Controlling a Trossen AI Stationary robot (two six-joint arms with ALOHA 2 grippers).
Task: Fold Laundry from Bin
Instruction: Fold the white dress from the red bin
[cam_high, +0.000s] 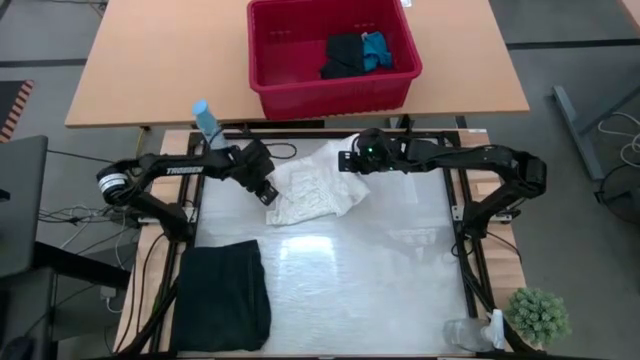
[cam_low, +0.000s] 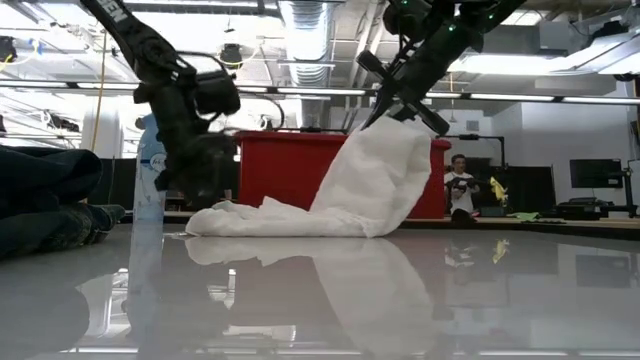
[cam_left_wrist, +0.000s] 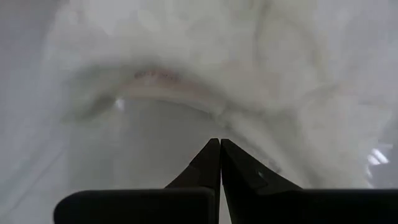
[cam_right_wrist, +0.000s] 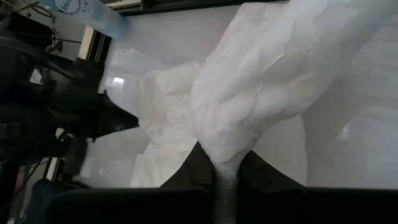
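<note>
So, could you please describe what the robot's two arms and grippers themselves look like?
Both arms are dark, slim and jointed. The left arm carries white lettering along one link and a pale ring near its base. The right arm shows a small green light near its wrist. The left gripper has two black wedge-shaped fingers tapering to points. The right gripper has matching dark fingers.

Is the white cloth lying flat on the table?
No. The right hand lifts one end of the white cloth; the rest lies crumpled on the table.
</note>
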